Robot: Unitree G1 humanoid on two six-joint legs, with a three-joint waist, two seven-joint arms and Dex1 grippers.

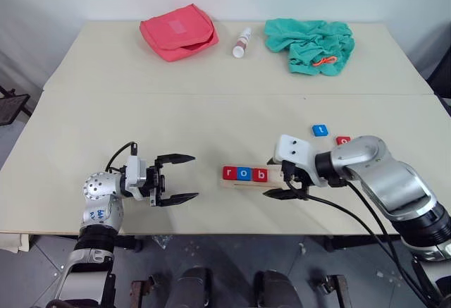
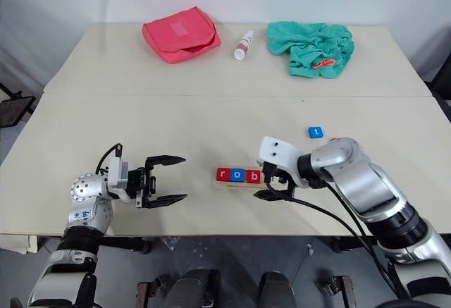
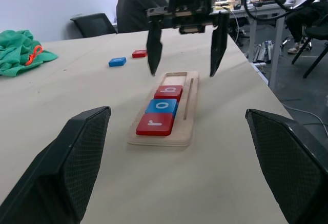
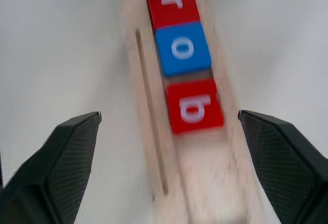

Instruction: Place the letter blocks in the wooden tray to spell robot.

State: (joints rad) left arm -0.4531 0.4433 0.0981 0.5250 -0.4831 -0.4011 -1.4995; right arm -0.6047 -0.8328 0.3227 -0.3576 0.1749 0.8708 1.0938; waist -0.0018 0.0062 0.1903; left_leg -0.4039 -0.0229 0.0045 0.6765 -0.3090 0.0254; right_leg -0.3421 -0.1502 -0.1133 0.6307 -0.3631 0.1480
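The right gripper (image 1: 279,178) has its fingers spread wide and holds nothing; it hangs just above the tray's (image 1: 246,184) empty right end, the fingers straddling its width. The left gripper (image 1: 180,179) is likewise open and empty, near the tray's left end but apart from it, pointing toward it. In the tray, three blocks lie in a row at the left end: red r (image 1: 229,173), blue o (image 1: 244,174) and, after a small gap, red b (image 1: 260,175). The slots beyond b are vacant. The blue t (image 1: 320,130) and a red block (image 1: 343,140) lie on the table (image 1: 211,118) behind the right arm, near each other. Judged step: b is in the tray but not yet snug against o; pushing it up to o is next. This calls for the right gripper to close and push b left against o.
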